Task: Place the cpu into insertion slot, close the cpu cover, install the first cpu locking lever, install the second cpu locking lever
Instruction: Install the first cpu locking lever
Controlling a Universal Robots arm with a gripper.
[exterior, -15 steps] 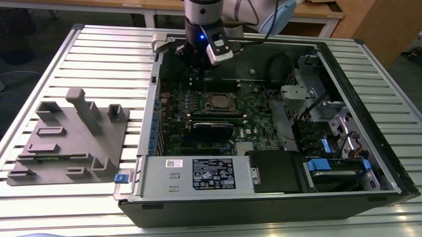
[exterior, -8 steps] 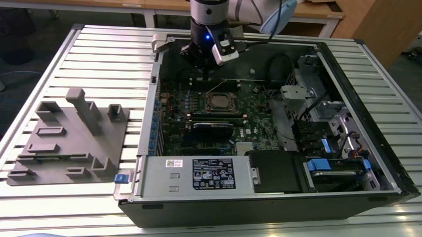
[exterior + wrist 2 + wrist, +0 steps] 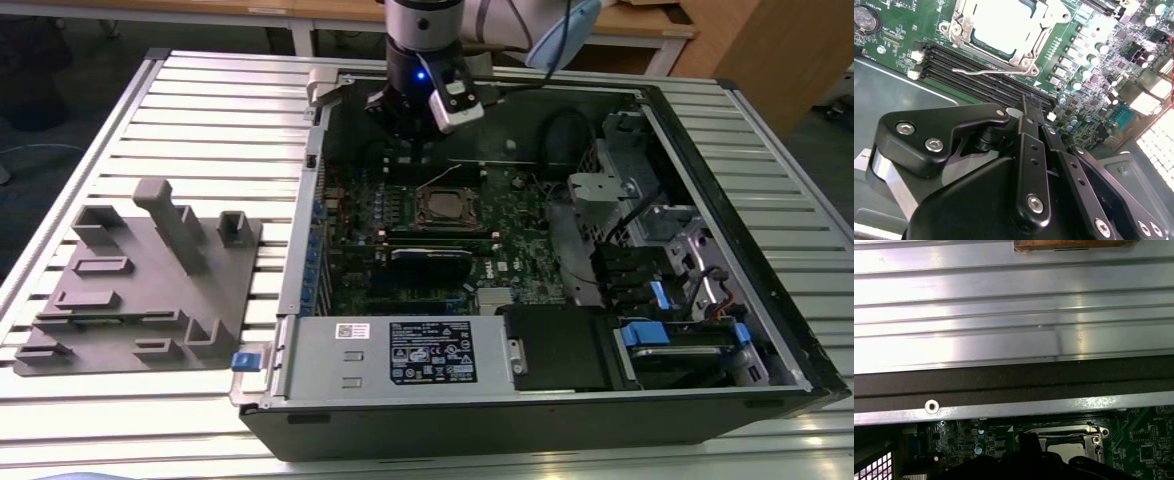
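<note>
1. your gripper (image 3: 1027, 102) has its fingers (image 3: 1030, 150) pressed together with nothing between them, as the second wrist view shows.
2. in the exterior view the gripper (image 3: 408, 140) hangs inside the open computer case (image 3: 747, 230), over the far end of the green circuit board (image 3: 521, 225). it is near the insertion slot (image 3: 447, 205) but not touching it.
3. the cpu (image 3: 1004, 22) sits in the insertion slot, its pale silvery top showing through the window of the cpu cover (image 3: 999, 52).
4. the cpu cover lies flat over the chip, its metal frame all around it.
5. a thin wire locking lever (image 3: 985, 71) runs out from the socket's corner. it stands raised at an angle, its free end over the long black memory slots (image 3: 969, 62). it is not hooked down.
6. in the first wrist view you see the socket (image 3: 1069, 440) past the dark gripper body (image 3: 1029, 462), with the case wall and the slatted table (image 3: 1004, 305) beyond.
7. on the table, to the exterior view's left of the case, stands a grey fixture (image 3: 140, 280), well apart from the gripper.
8. a power supply (image 3: 400, 352) fills the near end of the case.
</note>
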